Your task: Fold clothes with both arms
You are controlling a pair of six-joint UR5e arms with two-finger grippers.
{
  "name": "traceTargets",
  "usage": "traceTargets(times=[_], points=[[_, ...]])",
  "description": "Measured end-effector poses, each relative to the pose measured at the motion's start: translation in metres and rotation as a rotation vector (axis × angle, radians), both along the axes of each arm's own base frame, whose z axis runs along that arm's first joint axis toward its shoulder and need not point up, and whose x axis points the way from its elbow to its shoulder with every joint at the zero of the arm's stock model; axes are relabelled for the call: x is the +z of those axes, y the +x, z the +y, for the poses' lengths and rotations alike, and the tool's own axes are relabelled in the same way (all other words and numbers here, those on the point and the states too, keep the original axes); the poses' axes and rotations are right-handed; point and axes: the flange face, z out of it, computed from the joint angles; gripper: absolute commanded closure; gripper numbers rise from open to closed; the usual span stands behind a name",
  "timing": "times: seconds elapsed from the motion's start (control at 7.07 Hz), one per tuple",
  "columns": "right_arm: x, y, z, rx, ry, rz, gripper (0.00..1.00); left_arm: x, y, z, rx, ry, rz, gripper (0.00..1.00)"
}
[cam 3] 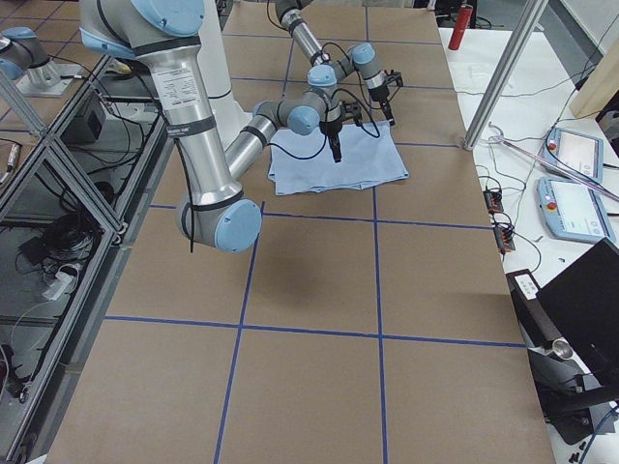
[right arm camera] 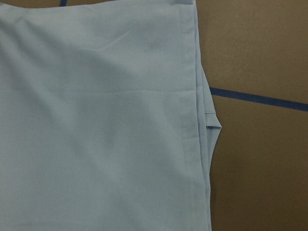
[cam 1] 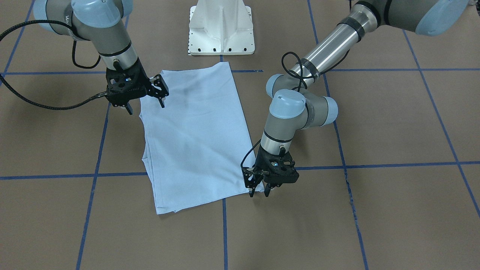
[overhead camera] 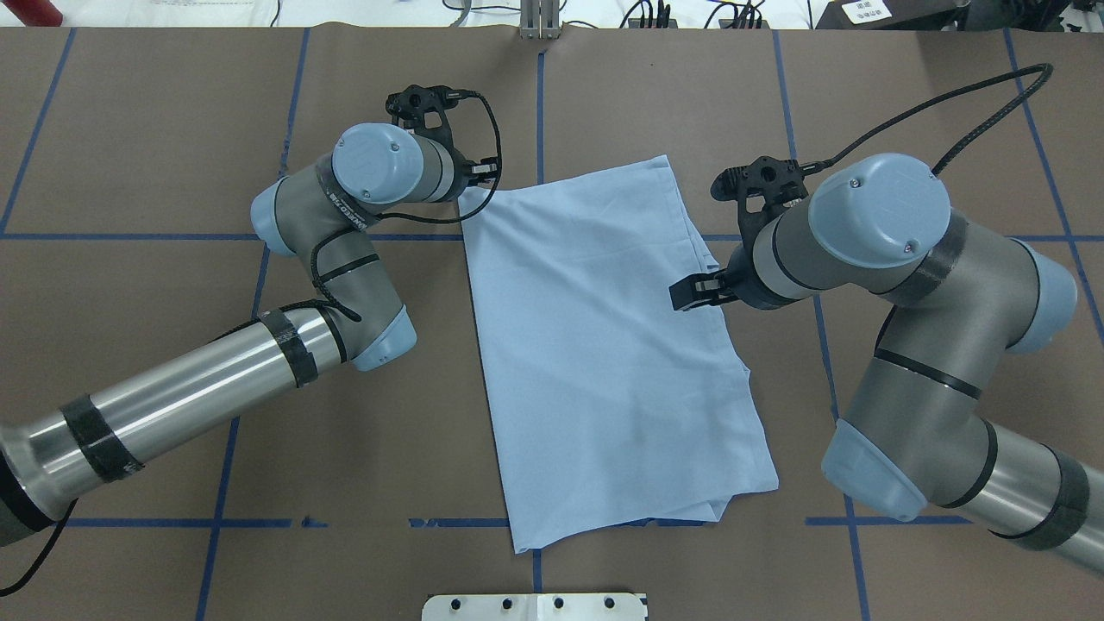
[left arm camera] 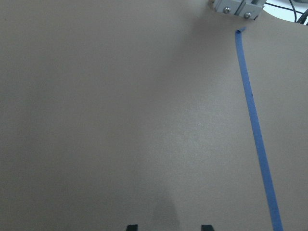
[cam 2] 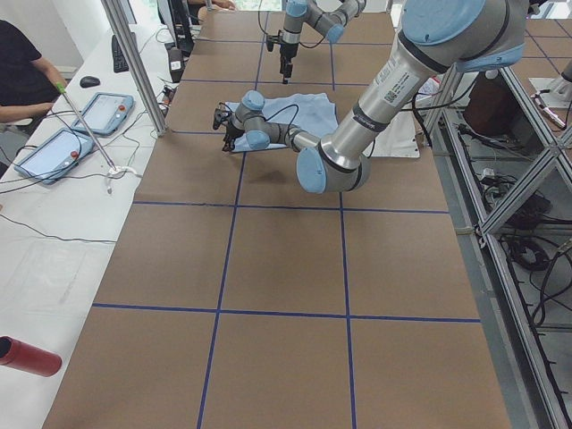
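The light blue T-shirt (cam 1: 195, 138) lies flat on the brown table, folded into a long rectangle (overhead camera: 604, 345). Its print and collar are hidden. My left gripper (cam 1: 258, 192) points down at the shirt's far corner on my left (overhead camera: 483, 177). It is open. The left wrist view shows only bare table between its fingertips (left arm camera: 131, 227). My right gripper (cam 1: 162, 93) hovers over the shirt's right edge (overhead camera: 690, 293) and looks open and empty. The right wrist view shows the layered hem edge of the shirt (right arm camera: 96, 120) and none of its fingers.
The white pedestal base (cam 1: 221, 28) stands just behind the shirt. Blue tape lines (overhead camera: 224, 523) cross the brown table. A metal post foot (left arm camera: 236, 7) stands at the far table edge. Tablets (cam 2: 54, 152) lie on the operators' side bench.
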Motion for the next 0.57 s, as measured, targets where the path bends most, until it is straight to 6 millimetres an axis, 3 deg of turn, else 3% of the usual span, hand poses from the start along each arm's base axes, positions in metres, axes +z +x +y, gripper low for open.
traceTargets(times=[0.14,0.28,0.42,0.57], points=[[0.0001,-0.0001,0.0,0.0,0.0,0.0,0.0,0.0008,0.0017,0.001,0.003,-0.001,-0.002,0.46],[0.0002,-0.0001,-0.0001,0.0,0.0,0.0,0.0,0.0015,0.0024,0.0013,0.004,-0.002,-0.003,0.55],[0.0002,0.0001,-0.0003,0.001,0.0,0.001,0.0,0.002,0.0028,0.0015,0.005,-0.003,-0.004,0.91],[0.0003,0.0003,-0.0005,0.001,0.0,0.001,0.0,0.0012,0.0029,0.0015,0.005,-0.003,-0.003,1.0]])
